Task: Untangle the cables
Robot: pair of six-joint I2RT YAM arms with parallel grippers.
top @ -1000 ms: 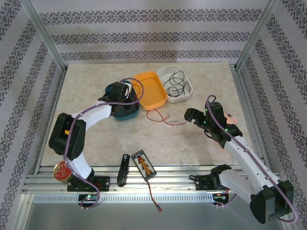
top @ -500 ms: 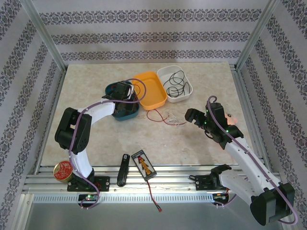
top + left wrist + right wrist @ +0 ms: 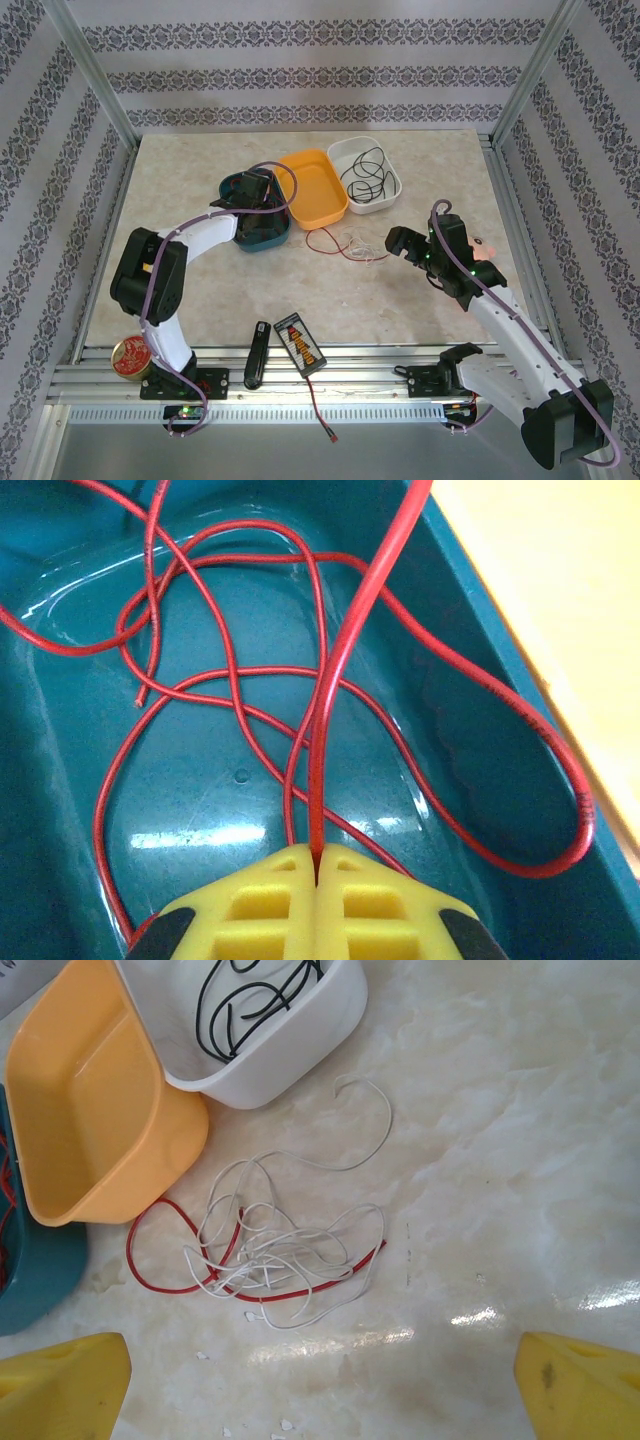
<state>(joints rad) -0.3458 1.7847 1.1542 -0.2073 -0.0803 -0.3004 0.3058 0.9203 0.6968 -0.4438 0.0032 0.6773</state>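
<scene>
The left gripper (image 3: 318, 855) is clamped on the red cable (image 3: 320, 730). Its 2 yellow fingers (image 3: 270, 895) are pressed together, and the strand rises from between them. The gripper hangs inside the teal tray (image 3: 480, 740), where the red cable lies in several loose, crossing loops on the floor. 1 cut end shows toward the left. The pinched strand runs up and out past the tray's far edge. The orange tray (image 3: 560, 590) sits just beside the teal tray's right wall.

The right gripper (image 3: 320, 1385) stands wide open and holds nothing, its 2 yellow tips at the lower corners of the wrist view above the table (image 3: 500, 1160). Ahead of it the white cable (image 3: 290, 1245) lies in a knotted heap on the table. A red length is threaded through the heap and loops out toward the orange tray. The black cable (image 3: 245, 1005) is coiled inside the white tray (image 3: 300, 1055), which touches the orange tray.

At the near edge of the table lie a red tin (image 3: 130, 357), a black tool (image 3: 257, 353) and a striped device (image 3: 300, 342), all well apart from the cables.
</scene>
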